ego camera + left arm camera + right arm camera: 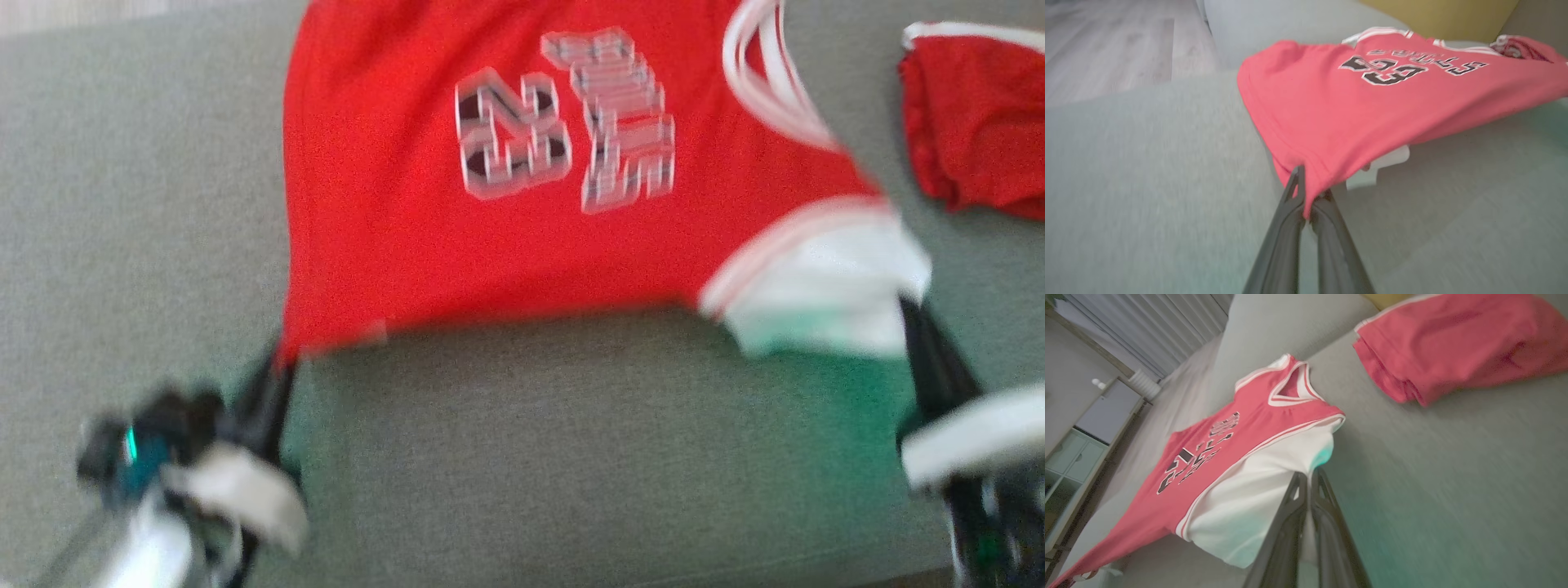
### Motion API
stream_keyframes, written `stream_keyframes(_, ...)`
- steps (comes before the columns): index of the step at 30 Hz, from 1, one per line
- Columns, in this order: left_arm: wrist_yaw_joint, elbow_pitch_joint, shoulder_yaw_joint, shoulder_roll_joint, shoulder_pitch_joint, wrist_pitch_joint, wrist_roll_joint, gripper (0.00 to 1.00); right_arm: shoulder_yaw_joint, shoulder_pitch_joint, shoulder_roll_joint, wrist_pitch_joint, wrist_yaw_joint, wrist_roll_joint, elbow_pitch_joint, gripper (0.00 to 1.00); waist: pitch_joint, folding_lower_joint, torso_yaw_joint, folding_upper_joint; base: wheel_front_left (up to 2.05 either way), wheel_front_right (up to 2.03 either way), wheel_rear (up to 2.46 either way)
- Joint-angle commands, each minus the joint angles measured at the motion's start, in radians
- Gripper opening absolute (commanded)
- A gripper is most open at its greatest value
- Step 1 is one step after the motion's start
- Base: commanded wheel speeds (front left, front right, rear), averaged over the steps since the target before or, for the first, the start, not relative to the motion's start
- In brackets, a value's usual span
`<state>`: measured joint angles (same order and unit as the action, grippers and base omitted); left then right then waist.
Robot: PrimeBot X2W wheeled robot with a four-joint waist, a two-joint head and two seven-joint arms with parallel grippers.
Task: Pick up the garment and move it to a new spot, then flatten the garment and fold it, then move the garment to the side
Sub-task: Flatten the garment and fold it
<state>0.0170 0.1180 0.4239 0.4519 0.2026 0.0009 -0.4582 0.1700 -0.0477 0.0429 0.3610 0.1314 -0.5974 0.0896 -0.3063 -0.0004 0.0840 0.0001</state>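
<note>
The garment [490, 220] is a red jersey with number 23 and white sleeves, stretched above a grey sofa seat [571, 441]. My left gripper [277, 359] is shut on its lower hem corner, seen close in the left wrist view [1306, 192] where red cloth [1355, 118] drapes over the fingertips. My right gripper [910, 314] is shut on the white sleeve [824, 294]; in the right wrist view [1308, 475] the dark fingers pinch the sleeve's edge [1249, 506]. The jersey hangs taut between both grippers, its near edge lifted off the seat.
A second red garment [976, 122] lies folded at the far right of the sofa, also large in the right wrist view [1457, 347]. Wooden floor [1106, 45] lies beyond the sofa's left end. A yellow cushion [1437, 16] sits at the back.
</note>
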Motion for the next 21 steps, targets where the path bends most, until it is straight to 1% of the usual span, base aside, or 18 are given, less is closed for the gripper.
stream_keyframes(1, -0.039, -0.084, -0.037, 0.046, -0.073, 0.012, -0.004, 0.0, -0.016, 0.071, 0.007, 0.004, -0.001, -0.011, 0.077, 0.0, 0.029, 0.0004, 0.015, -0.0001, 0.0, 0.0, 0.0)
stream_keyframes(2, -0.06, -0.12, -0.032, 0.054, -0.137, 0.022, -0.002, 0.0, -0.021, 0.124, 0.007, 0.01, -0.001, 0.002, 0.102, 0.0, 0.034, 0.0004, 0.02, -0.0001, 0.0, 0.0, 0.0)
stream_keyframes(4, -0.105, -0.199, -0.028, 0.049, -0.262, 0.041, -0.025, 0.0, -0.032, 0.218, 0.007, 0.02, -0.001, 0.008, 0.143, 0.0, 0.037, 0.0004, 0.03, -0.0001, 0.0, 0.0, 0.0)
stream_keyframes(5, -0.121, -0.241, -0.02, 0.046, -0.318, 0.053, -0.035, 0.0, -0.037, 0.257, 0.007, 0.027, -0.001, 0.01, 0.16, 0.0, 0.037, 0.0004, 0.033, -0.0001, 0.0, 0.0, 0.0)
stream_keyframes(7, -0.14, -0.321, -0.003, 0.041, -0.405, 0.085, -0.064, 0.0, -0.042, 0.312, 0.007, 0.039, -0.001, 0.003, 0.186, 0.0, 0.033, 0.0004, 0.034, -0.0001, 0.0, 0.0, 0.0)
stream_keyframes(9, -0.143, -0.386, 0.006, 0.051, -0.437, 0.121, -0.082, 0.0, -0.032, 0.329, 0.007, 0.046, -0.001, -0.004, 0.204, 0.0, 0.028, 0.0004, 0.029, -0.0001, 0.0, 0.0, 0.0)
stream_keyframes(11, -0.134, -0.427, 0.0, 0.07, -0.418, 0.159, -0.096, 0.0, -0.023, 0.304, 0.007, 0.063, -0.001, 0.0, 0.216, 0.0, 0.024, 0.0004, 0.024, -0.0001, 0.0, 0.0, 0.0)
stream_keyframes(13, -0.112, -0.45, -0.006, 0.081, -0.371, 0.212, -0.131, 0.0, -0.025, 0.252, 0.007, 0.098, -0.001, -0.003, 0.223, 0.0, 0.021, 0.0004, 0.017, -0.0001, 0.0, 0.0, 0.0)
stream_keyframes(14, -0.112, -0.45, -0.006, 0.081, -0.371, 0.212, -0.131, 0.0, -0.025, 0.252, 0.007, 0.098, -0.001, -0.003, 0.223, 0.0, 0.021, 0.0004, 0.017, -0.0001, 0.0, 0.0, 0.0)
stream_keyframes(16, -0.08, -0.46, -0.011, 0.099, -0.306, 0.276, -0.17, 0.0, -0.026, 0.18, 0.007, 0.144, -0.001, -0.005, 0.221, 0.0, 0.016, 0.0004, 0.014, -0.0001, 0.0, 0.0, 0.0)
stream_keyframes(18, -0.057, -0.456, -0.024, 0.104, -0.237, 0.343, -0.228, 0.0, -0.031, 0.096, 0.007, 0.201, -0.001, 0.016, 0.211, 0.0, 0.01, 0.0004, 0.012, -0.0001, 0.0, 0.0, 0.0)
stream_keyframes(19, -0.05, -0.449, -0.032, 0.108, -0.203, 0.377, -0.254, 0.0, -0.033, 0.053, 0.007, 0.229, -0.001, 0.015, 0.198, 0.0, 0.006, 0.0004, 0.013, -0.0001, 0.0, 0.0, 0.0)
stream_keyframes(21, -0.043, -0.428, -0.049, 0.112, -0.138, 0.435, -0.305, 0.0, -0.042, -0.034, 0.007, 0.274, -0.001, 0.05, 0.175, 0.0, -0.006, 0.0004, 0.014, -0.0001, 0.0, 0.0, 0.0)
